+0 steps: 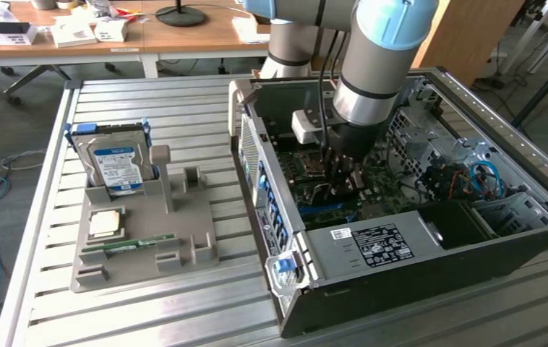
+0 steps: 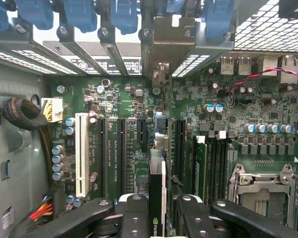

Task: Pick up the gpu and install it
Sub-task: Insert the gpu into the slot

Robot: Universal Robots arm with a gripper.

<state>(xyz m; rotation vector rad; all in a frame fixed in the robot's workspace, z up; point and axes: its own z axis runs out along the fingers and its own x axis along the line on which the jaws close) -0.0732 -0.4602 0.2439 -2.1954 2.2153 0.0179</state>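
The gpu (image 2: 157,191) stands on edge above the green motherboard (image 2: 134,104), a dark card with a logo on its upper edge. Its pale metal bracket (image 2: 171,37) lies against the rear slot openings under the blue latches (image 2: 124,12). My gripper (image 2: 157,210) is shut on the gpu, with one black finger (image 2: 134,215) on each side of the card. In the exterior view my gripper (image 1: 342,173) reaches down into the open computer case (image 1: 429,289) over the motherboard. Whether the card sits fully in its slot I cannot tell.
A white slot (image 2: 81,153) and black slots lie beside the card, and the CPU socket (image 2: 260,186) is further off. At the exterior view's left a grey fixture (image 1: 187,246) holds a hard drive (image 1: 118,165), a chip (image 1: 105,224) and a RAM stick (image 1: 129,244). Case walls surround the arm.
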